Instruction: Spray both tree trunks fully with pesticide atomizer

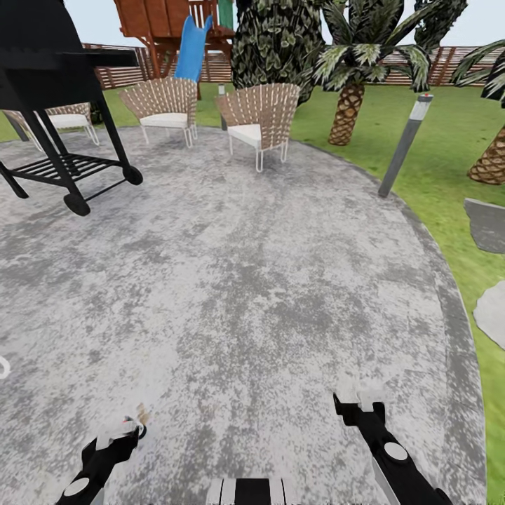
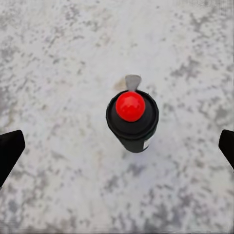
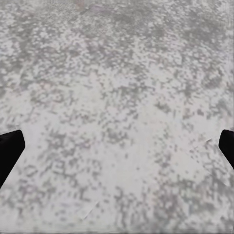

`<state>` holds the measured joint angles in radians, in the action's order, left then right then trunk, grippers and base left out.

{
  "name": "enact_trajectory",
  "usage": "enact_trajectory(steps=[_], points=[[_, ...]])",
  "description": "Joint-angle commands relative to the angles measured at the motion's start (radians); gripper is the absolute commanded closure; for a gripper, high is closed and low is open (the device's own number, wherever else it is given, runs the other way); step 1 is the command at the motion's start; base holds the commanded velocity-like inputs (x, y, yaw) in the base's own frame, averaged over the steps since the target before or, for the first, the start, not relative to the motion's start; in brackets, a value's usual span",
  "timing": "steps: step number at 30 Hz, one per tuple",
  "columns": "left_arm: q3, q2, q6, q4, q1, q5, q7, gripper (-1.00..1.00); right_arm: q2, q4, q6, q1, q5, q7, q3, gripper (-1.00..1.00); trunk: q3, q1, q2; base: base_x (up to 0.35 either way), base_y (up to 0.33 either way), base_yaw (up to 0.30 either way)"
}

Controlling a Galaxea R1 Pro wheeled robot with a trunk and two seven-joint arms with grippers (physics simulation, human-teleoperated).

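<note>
1. Nothing of the spraying looks done yet: the atomizer (image 2: 132,119) stands upright on the grey paving (image 1: 238,280), seen from above in the left wrist view as a black can with a red cap.
2. The left gripper (image 2: 117,146) hangs over it with its fingers wide apart, one dark fingertip at each edge of that view, neither touching the can. The can sits between them but beyond their tips, so the grasp is not made.
3. In the head view the left gripper (image 1: 116,442) is low over the paving, with a small blurred thing just beside its tip that may be the atomizer; I cannot tell for sure.
4. The right gripper (image 1: 359,407) is also spread and empty, over bare paving.
5. Ahead are wicker chairs (image 1: 258,119), a black grill (image 1: 56,91), a bollard (image 1: 405,144), short palms (image 1: 347,105) and lawn (image 1: 421,147).
6. Left to do, as I judge it: lower and close on the can, lift it, drive to each tree, and coat both trunks.
</note>
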<state>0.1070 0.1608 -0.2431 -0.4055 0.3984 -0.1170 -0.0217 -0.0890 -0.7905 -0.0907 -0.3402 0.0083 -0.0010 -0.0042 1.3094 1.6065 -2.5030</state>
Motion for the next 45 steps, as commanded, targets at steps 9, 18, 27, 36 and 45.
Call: enact_trajectory(steps=[9,18,27,36,45], points=[[-0.007,-0.002,-0.052,-0.002,0.002,-0.001,0.000,-1.00,-0.001,0.000,-0.003,0.000,0.001,-0.001,-0.002,-1.00,0.049,0.004,-0.002,0.000,0.000,-0.001],[-0.007,-0.001,-0.060,-0.004,0.003,0.000,0.000,-1.00,-0.001,0.000,-0.003,0.000,0.001,-0.001,-0.002,-1.00,0.080,0.006,-0.004,0.000,0.000,-0.130],[-0.007,0.000,-0.061,-0.004,0.003,0.000,0.000,-1.00,-0.002,0.000,-0.003,0.000,0.001,-0.001,-0.002,-1.00,0.109,0.009,-0.005,0.000,0.000,-0.082],[-0.007,0.000,-0.061,-0.004,0.003,0.000,-0.001,-1.00,-0.002,-0.008,-0.008,0.000,0.001,-0.002,0.001,-1.00,0.120,0.009,-0.005,0.000,0.000,-0.123],[-0.007,0.000,-0.061,-0.003,0.003,0.000,-0.001,-1.00,-0.002,-0.015,-0.167,0.003,0.002,0.000,0.003,-1.00,0.121,0.009,-0.005,0.000,0.000,-0.009]])
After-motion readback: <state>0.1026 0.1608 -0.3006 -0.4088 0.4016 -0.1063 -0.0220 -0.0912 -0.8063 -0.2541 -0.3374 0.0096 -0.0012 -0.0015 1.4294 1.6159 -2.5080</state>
